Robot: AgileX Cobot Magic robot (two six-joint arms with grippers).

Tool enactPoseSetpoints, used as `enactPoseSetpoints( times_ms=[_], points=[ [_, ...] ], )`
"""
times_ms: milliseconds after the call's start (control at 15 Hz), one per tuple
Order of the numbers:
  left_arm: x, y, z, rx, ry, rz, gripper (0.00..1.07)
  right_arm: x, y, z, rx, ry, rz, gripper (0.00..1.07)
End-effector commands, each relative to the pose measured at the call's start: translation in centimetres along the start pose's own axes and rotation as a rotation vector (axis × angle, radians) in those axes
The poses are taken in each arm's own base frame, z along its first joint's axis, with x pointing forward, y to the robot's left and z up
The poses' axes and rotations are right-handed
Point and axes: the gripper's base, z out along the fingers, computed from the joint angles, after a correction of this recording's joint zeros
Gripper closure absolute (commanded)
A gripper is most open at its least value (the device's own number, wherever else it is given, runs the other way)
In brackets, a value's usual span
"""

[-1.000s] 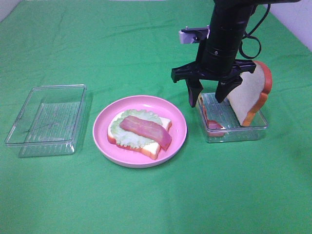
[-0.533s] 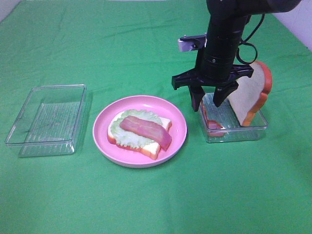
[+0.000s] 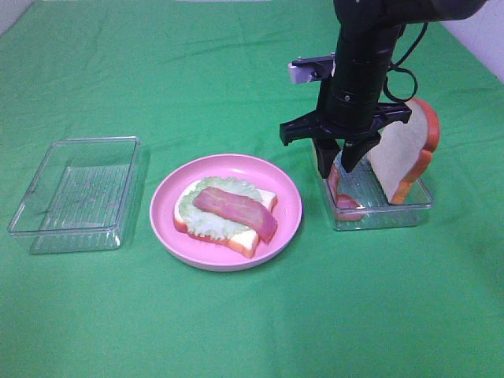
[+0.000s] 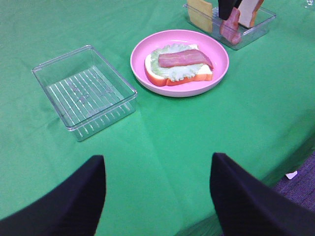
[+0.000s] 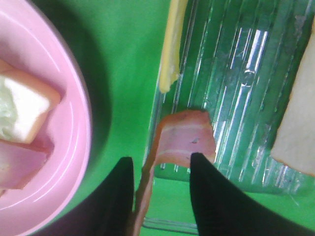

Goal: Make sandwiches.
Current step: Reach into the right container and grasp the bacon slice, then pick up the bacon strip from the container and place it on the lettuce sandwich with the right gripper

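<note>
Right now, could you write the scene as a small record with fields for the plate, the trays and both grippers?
plate: bread slice, lettuce on it, bacon on top
right tray: leaning bread slice, bacon strip, cheese slice at one wall
left tray: nothing inside
right gripper: over the right tray, jaws either side of the bacon strip; grip unclear
left gripper: open, holding nothing

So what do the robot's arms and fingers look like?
The right arm is a shiny black tube with a looping black cable and a silver-grey block. The right gripper has a black crossbar and two pointed black fingers. The left gripper has rounded black fingers.
</note>
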Motion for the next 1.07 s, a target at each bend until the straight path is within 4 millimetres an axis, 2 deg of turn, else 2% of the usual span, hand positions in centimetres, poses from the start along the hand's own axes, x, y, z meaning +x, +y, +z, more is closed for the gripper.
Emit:
enactPoseSetpoints(
  times_ms=[67, 200, 267, 533, 733, 800, 1067],
  points=[
    [0.2, -0.1, -0.2, 0.010, -0.023, -0.004, 0.46, 0.0, -0.2, 0.0, 0.007, 0.007, 0.006, 0.85],
    [0.2, -0.1, -0.2, 0.010, -0.023, -0.004, 0.46, 0.1, -0.1, 0.0, 0.003, 0.019, 0.003, 1.03],
    [0.2, -0.1, -0.2, 0.010, -0.023, -0.004, 0.46, 0.2, -0.1, 0.0, -0.004, 0.027, 0.004, 1.07],
    [0.2, -0.1, -0.2, 0.010, -0.023, -0.004, 0.46, 0.3, -0.1, -0.8, -0.005, 0.026, -0.007, 1.07],
    [0.2, -0.1, -0.2, 0.010, -0.023, -0.004, 0.46, 0.9, -0.2, -4.1, -0.017, -0.048, -0.010, 1.07],
    [0.2, -0.1, -0.2, 0.010, -0.023, -0.004, 0.46, 1.7, -0.4, -6.8, -0.024, -0.092, -0.016, 1.07],
    [0.2, -0.1, -0.2, 0.010, -0.023, -0.004, 0.46, 4.1, -0.1, -11.4, -0.113, -0.113, -0.051, 1.07]
  ],
)
